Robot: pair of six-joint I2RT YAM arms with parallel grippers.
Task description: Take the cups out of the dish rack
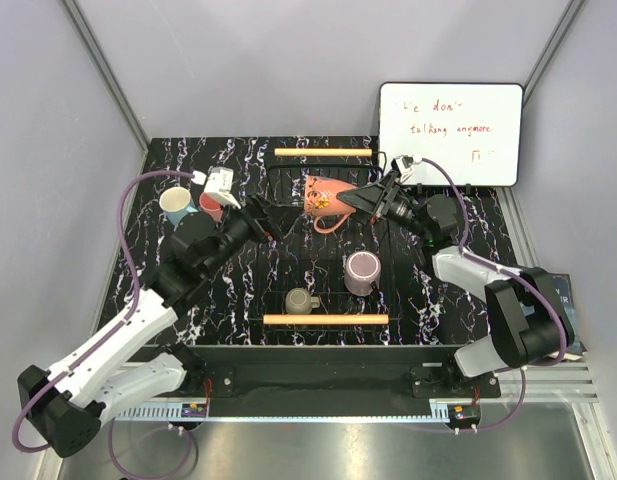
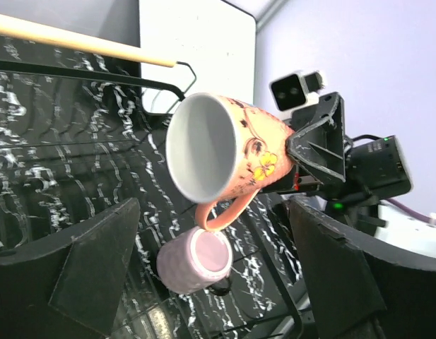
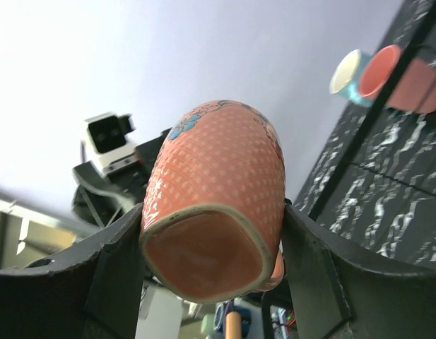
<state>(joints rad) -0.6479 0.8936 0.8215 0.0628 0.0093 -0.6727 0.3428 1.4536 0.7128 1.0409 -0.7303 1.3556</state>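
Note:
My right gripper (image 1: 366, 199) is shut on the terracotta orange mug (image 1: 325, 200) by its base end and holds it tilted above the back of the black wire dish rack (image 1: 288, 262). In the right wrist view the mug (image 3: 216, 191) sits between both fingers. My left gripper (image 1: 280, 218) is open and empty, just left of that mug, facing its pale mouth (image 2: 203, 147). The mauve mug (image 1: 362, 272) and the olive-grey mug (image 1: 301, 300) stand in the rack. The light blue mug (image 1: 176, 207) and the pink mug (image 1: 210, 206) stand on the table, left of the rack.
The rack has a wooden handle at the far end (image 1: 323, 152) and one at the near end (image 1: 325, 319). A white whiteboard (image 1: 450, 120) leans at the back right. Grey walls close in the marbled black table (image 1: 168, 290).

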